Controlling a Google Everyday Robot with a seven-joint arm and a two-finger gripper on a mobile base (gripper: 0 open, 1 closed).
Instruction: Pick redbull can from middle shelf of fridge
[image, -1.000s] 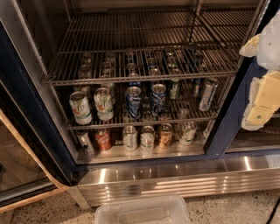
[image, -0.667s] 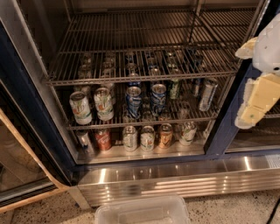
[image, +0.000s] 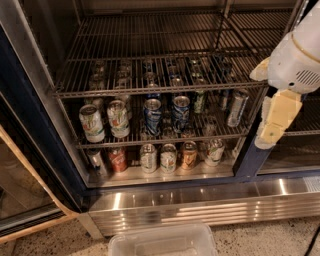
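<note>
Standing at the right end of the middle shelf (image: 125, 143), the redbull can (image: 236, 108) leans slightly, its shiny top tipped toward the right, close to the dark blue upright of the fridge (image: 248, 160). It sits apart from the other cans on that rack, with a darker green can (image: 199, 101) further back to its left. Along the front of the same shelf, two wider blue-and-silver cans (image: 152, 116) stand side by side near the middle, and two white-and-green cans (image: 92, 123) stand at the left end.

Below the rack, a row of smaller cans (image: 168, 158) lines the pale floor panel, a red one (image: 118, 159) among them. Above, a deeper wire rack (image: 160, 91) spans the cooler, with more can tops dimly showing through its rods.

The gripper (image: 264, 141) hangs outside the fridge, to the right of the redbull can and in front of the blue upright, well clear of the can and touching nothing that can be seen. Its cream-coloured body points downward and slightly left from a rounded white arm segment (image: 295, 55) that enters from the upper right corner. Whether the gripper is released or clenched cannot be told from this angle; it holds nothing visible.

A clear plastic bin (image: 162, 243) sits on the speckled floor in front of the ribbed steel base panel (image: 200, 202).
</note>
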